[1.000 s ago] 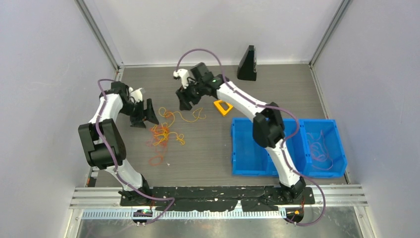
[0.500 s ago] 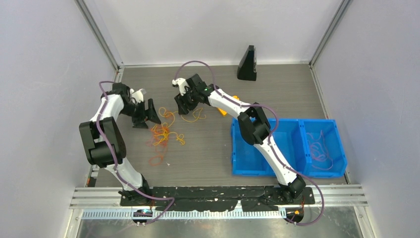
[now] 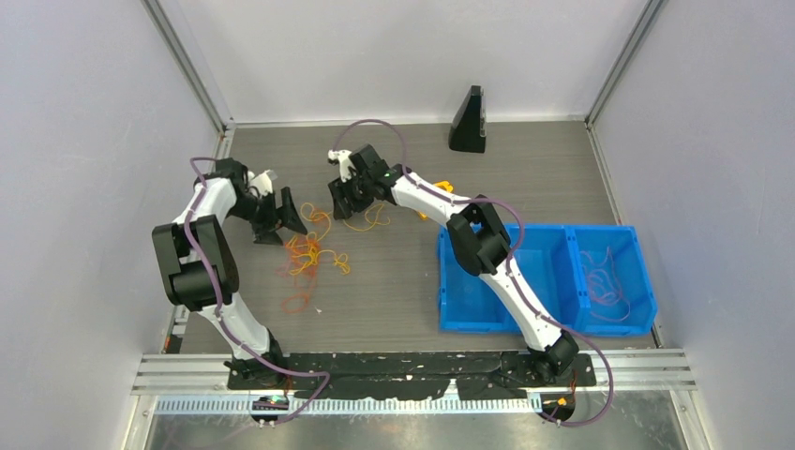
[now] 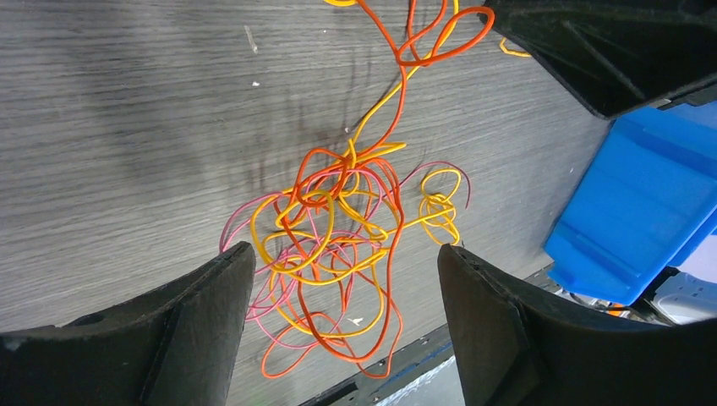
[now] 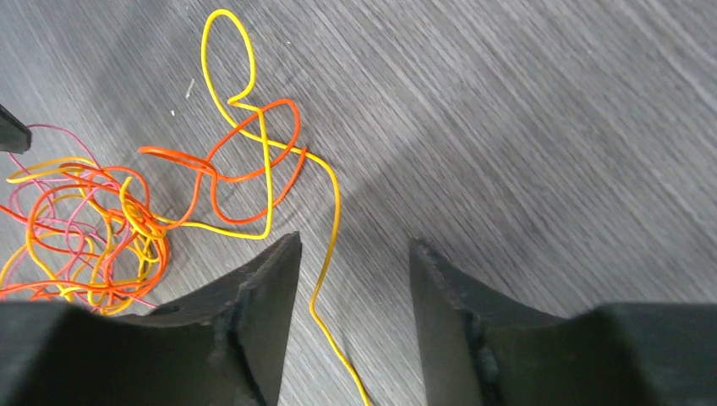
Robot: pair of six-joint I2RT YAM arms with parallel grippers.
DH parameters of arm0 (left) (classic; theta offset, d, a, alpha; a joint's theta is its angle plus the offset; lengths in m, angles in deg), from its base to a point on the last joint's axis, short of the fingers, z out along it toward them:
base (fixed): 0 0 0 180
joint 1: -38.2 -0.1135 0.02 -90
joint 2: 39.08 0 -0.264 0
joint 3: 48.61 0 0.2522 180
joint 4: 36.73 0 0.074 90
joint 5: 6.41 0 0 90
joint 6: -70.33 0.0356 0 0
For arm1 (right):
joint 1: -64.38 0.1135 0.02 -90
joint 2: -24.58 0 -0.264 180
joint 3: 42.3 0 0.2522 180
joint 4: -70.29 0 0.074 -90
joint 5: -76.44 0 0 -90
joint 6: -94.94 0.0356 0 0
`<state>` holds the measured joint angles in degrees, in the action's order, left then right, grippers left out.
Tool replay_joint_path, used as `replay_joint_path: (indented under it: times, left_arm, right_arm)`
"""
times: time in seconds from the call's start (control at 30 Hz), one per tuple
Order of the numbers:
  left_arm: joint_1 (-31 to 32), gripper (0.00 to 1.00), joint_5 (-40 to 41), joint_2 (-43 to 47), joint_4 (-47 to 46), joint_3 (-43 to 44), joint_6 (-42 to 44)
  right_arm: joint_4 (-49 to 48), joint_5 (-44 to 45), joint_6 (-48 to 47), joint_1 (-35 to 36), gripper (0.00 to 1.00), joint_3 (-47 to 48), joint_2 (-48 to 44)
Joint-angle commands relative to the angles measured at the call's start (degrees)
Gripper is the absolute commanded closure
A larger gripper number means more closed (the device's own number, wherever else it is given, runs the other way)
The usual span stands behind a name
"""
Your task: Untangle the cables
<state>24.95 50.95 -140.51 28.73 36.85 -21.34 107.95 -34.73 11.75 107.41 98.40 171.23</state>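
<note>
The job looks barely begun. Most of the cables (image 3: 307,251) lie in one knot on the desk (image 3: 394,291), to the left of the middle and between the two arms. The left wrist view shows orange, yellow and pink strands (image 4: 338,237) looped through one another, with no strand pulled free of the clump. From the knot a looser run of orange and yellow loops (image 5: 254,161) reaches out toward the right arm, and one long yellow-orange tail (image 5: 325,254) runs on from it.

The one part that looks finished is a thin pink strand (image 3: 605,281) lying alone in the right compartment of the blue bin (image 3: 450,314), well apart from the knot. The arm covers part of the left compartment, so I cannot tell what it holds.

The left tool (image 3: 277,217) hangs released over the knot, its jaws spread wide to either side of the clump and gripping nothing. The right tool (image 3: 347,195) is closing. The yellow-orange tail passes through the gap under its jaws, close to one finger (image 5: 270,288), but it is not pinched.

What is left is nearly everything: each strand has to be drawn out of the clump, and that tail looks like the easiest one to start on.
</note>
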Motion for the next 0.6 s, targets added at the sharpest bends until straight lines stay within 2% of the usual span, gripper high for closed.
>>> replay_joint_path:
  times: [0.0, 0.03, 0.13, 0.2, 0.23, 0.33, 0.43, 0.57]
  left_arm:
    - [0.0, 0.19, -2.2, 1.0, -1.9, -1.4, -1.0]
    - [0.1, 0.19, -2.2, 1.2, -2.2, -2.1, -0.9]
    - [0.9, 0.16, -2.0, 1.6, -3.2, -4.2, -0.5]
    - [2.0, 0.14, -1.5, 1.6, -4.1, -5.3, -0.1]
    - [2.6, 0.14, -1.3, 1.3, -4.6, -5.5, 0.0]
    - [4.0, 0.21, -1.1, -0.2, -5.4, -4.6, -0.2]
    - [4.1, 0.37, 0.2, -2.1, -4.6, -2.3, -0.8]
    - [3.0, 0.75, 3.5, -3.0, -3.4, -1.5, -0.5]
  right_arm:
    - [-2.7, -4.0, 6.5, 0.4, 0.52, -0.6, -0.1]
    - [-3.4, -4.9, 6.8, 0.5, 0.59, -0.7, -0.2]
    - [-4.8, -9.0, 7.6, 0.5, 0.68, -0.9, -1.3]
    - [-5.1, -10.0, 7.1, 0.4, 0.79, -0.2, -2.5]
    - [-5.0, -10.0, 6.7, 0.4, 0.90, 0.0, -3.5]
    - [-4.5, -9.8, 4.6, 0.3, 0.94, 0.3, -6.8]
    - [-3.9, -8.2, 2.7, -0.3, 0.95, -0.7, -13.2]
    - [-5.9, -3.7, 2.2, -2.3, 0.94, -5.5, -23.6]
